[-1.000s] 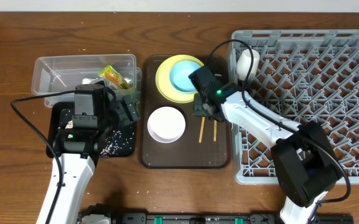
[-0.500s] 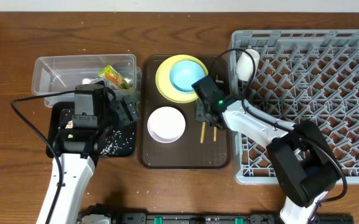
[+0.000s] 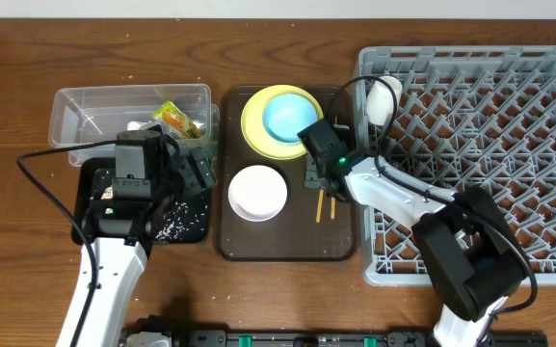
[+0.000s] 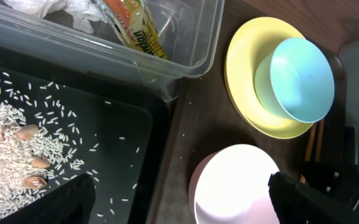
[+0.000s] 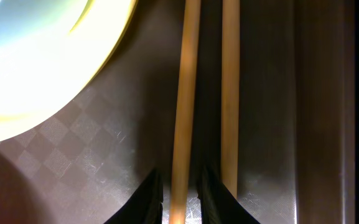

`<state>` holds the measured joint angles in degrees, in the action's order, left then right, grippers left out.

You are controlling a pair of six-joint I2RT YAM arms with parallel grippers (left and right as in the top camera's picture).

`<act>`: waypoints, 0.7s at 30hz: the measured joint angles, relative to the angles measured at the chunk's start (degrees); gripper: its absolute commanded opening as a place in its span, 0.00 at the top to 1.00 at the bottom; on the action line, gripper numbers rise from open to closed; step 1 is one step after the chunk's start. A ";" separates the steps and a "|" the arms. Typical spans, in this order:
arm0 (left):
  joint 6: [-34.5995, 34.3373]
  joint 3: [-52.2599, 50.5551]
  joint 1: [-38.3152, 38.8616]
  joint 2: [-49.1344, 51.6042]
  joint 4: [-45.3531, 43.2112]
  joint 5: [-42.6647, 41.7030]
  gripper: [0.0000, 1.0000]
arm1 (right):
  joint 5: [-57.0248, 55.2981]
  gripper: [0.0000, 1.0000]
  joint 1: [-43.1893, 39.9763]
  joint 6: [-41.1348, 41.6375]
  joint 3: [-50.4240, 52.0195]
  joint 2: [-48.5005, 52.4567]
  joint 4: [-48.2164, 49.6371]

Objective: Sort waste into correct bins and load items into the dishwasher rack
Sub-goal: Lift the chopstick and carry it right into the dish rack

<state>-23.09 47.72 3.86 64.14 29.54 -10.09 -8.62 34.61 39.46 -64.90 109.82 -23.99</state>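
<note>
Right gripper (image 5: pixel 180 182) sits low over the dark brown serving tray (image 3: pixel 287 241), its jaws drawn narrow around but not yet gripping one chopstick (image 5: pixel 185 93) of the wooden pair (image 3: pixel 326 204); the other stick lies just beside it, outside the fingers. Left gripper (image 4: pixel 178 186) hangs with jaws spread wide and holding nothing, over the far right corner of the black tub (image 4: pixel 129 130).

Biggest is the grey dishwasher rack (image 3: pixel 509 106) at the right, holding only the small white cup (image 3: pixel 384 99) in its far left corner. Beside it, the tray carries the yellow plate (image 3: pixel 251 130) with the light blue bowl (image 3: pixel 285 116) resting in it, the whitish bowl (image 3: pixel 257 192) nearer the front, and the chopsticks along its right side. Further left, the clear tub (image 3: pixel 90 116) contains the green-and-orange snack wrapper (image 4: pixel 135 28) and the crumpled white scrap (image 4: pixel 61 7). Touching its near side, the black tub holds loose white rice grains (image 4: pixel 5 143) with a few brown bits (image 4: pixel 30 132) among them.

Everything rests on a brown wooden table (image 3: pixel 27 270).
</note>
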 measured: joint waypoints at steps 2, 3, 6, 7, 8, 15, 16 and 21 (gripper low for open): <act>0.00 0.00 0.00 0.00 0.00 -0.02 0.09 | -0.26 0.82 0.20 0.00 0.04 0.00 0.00; 0.00 0.00 0.00 0.00 0.00 -0.02 0.08 | -0.37 0.82 0.35 0.02 0.07 0.00 0.00; 0.00 0.00 0.00 0.00 0.00 0.00 0.09 | -0.68 0.82 1.11 0.02 0.13 0.00 0.20; 0.00 0.00 0.00 0.00 0.00 0.00 0.08 | -0.74 0.82 1.31 0.00 0.15 0.00 0.31; 0.00 0.00 0.00 0.00 0.00 0.00 0.09 | -0.98 0.82 1.68 0.02 0.15 0.00 0.35; 0.00 0.00 0.00 0.00 0.00 0.00 0.09 | -2.27 0.86 2.84 0.00 0.17 0.17 0.52; 0.00 0.00 0.00 0.00 0.00 0.00 0.09 | -2.36 0.87 2.93 0.04 0.17 0.17 0.52; 0.00 0.00 0.00 0.00 0.00 -0.02 0.08 | -2.56 0.90 2.93 0.37 0.17 0.22 0.50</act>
<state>-23.09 47.72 3.86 64.14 29.54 -10.11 -11.18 37.54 39.83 -64.73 110.04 -23.49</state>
